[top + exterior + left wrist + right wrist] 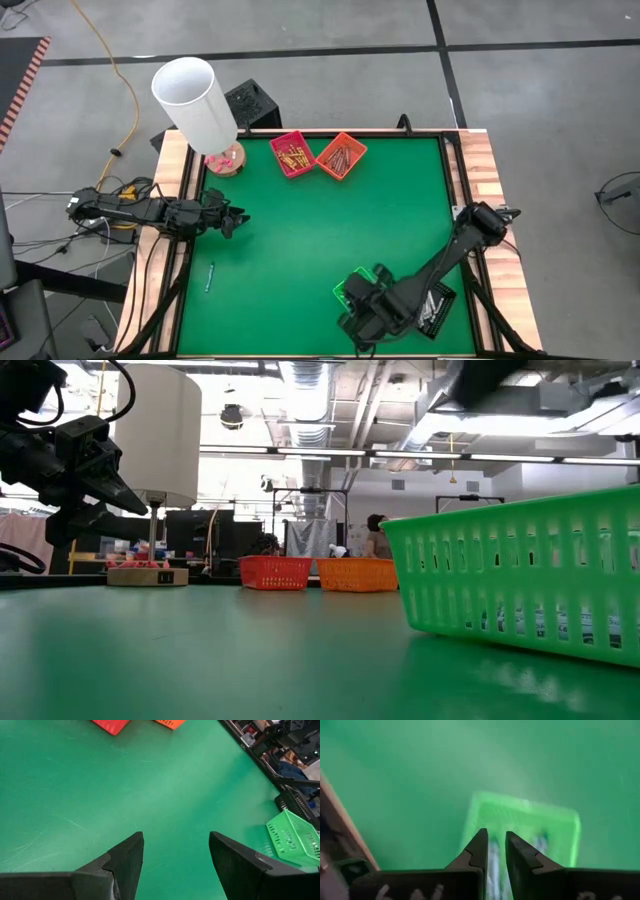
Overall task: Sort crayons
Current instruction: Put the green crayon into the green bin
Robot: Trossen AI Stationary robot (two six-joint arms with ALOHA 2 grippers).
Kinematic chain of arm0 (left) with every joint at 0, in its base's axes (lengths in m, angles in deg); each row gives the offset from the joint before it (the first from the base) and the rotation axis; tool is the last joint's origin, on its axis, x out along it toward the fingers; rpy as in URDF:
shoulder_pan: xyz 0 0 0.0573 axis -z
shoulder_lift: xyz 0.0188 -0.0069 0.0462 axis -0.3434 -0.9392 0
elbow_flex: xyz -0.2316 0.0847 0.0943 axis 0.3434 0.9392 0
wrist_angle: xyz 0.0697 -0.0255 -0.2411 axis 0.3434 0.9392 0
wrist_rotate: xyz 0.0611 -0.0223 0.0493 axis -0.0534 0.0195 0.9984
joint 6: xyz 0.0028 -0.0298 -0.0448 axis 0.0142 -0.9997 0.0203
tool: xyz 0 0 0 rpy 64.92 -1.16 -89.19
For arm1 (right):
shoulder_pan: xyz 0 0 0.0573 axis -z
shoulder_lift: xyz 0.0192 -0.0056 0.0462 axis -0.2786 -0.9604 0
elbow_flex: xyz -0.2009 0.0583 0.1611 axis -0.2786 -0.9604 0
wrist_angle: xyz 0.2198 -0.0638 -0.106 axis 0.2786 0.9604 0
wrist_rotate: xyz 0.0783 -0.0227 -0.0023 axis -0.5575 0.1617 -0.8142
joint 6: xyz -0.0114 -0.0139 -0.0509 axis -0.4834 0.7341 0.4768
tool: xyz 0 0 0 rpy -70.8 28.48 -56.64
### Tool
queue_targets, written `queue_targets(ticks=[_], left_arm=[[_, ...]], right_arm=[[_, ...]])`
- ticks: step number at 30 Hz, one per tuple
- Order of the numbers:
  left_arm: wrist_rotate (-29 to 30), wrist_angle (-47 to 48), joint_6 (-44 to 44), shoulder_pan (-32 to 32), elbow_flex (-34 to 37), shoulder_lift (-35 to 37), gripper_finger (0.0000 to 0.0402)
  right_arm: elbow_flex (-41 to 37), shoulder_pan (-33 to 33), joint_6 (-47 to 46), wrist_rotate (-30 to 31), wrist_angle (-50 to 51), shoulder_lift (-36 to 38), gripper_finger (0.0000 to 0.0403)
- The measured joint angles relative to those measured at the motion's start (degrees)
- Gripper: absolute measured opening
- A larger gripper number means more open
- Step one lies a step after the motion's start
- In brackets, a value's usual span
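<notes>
**Right gripper over the green basket, sorting partly done**

- Right gripper (494,852): positioned directly above the green basket (530,820) near the front edge of the table; fingers set to a narrow gap, nothing seen held between them.
- Green basket: directly beneath the gripper; pale and bluish crayons (495,865) are seen lying inside it.
- Black tray (437,308): just beside the gripper, toward the table's right edge; a heap of sorted whitish-grey crayons is seen in it, so only a small part of the work is judged to remain.
- Red basket (291,153) and orange basket (341,155): well apart from the gripper, side by side at the far edge; each already holds some crayons.
- Single loose crayon (210,276): far across the mat, nearer the left gripper (175,857), which waits at the left edge with fingers spread wide and empty.
- Open room: the green mat (330,230) between the gripper and the far baskets is bare, so a free path is judged available. The table's wooden rim (500,260) and the black tray lie close by and allow little margin on that side.
- Lamp (196,100): at the far left corner, out of the way.
</notes>
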Motion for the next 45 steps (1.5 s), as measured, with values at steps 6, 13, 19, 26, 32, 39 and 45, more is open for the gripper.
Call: queue_targets(ticks=[6,13,19,26,32,39,45], left_arm=[[0.0,0.0,0.0,-0.02,0.0,-0.02,0.0215],[0.02,0.0,0.01,-0.02,0.0,-0.02,0.0215],[0.0,-0.02,0.02,-0.02,0.0,-0.02,0.0215],[0.02,-0.02,0.02,-0.02,0.0,0.0,0.0215],[0.0,-0.02,0.02,-0.02,0.0,0.0,0.0215],[0.0,-0.02,0.02,-0.01,-0.01,0.0,0.0215],[-0.01,-0.02,0.02,0.0,0.0,0.0,0.0215]], right_arm=[[3.04,4.15,28.27,5.94,-18.3,0.02,0.0064],[3.04,12.22,56.2,2.81,-44.85,-2.63,0.0064],[3.02,17.72,68.18,-9.46,-62.29,-8.59,0.0064],[3.01,22.03,70.2,-19.7,-73.47,-13.92,0.0071],[5.24,24.31,70.4,-23.81,-78.42,-18.35,0.0107],[11.34,24.68,74.11,-24.88,-70.58,-19.11,0.0126],[20.52,21.99,79.27,-23.2,-52.57,-15.09,0.0127]])
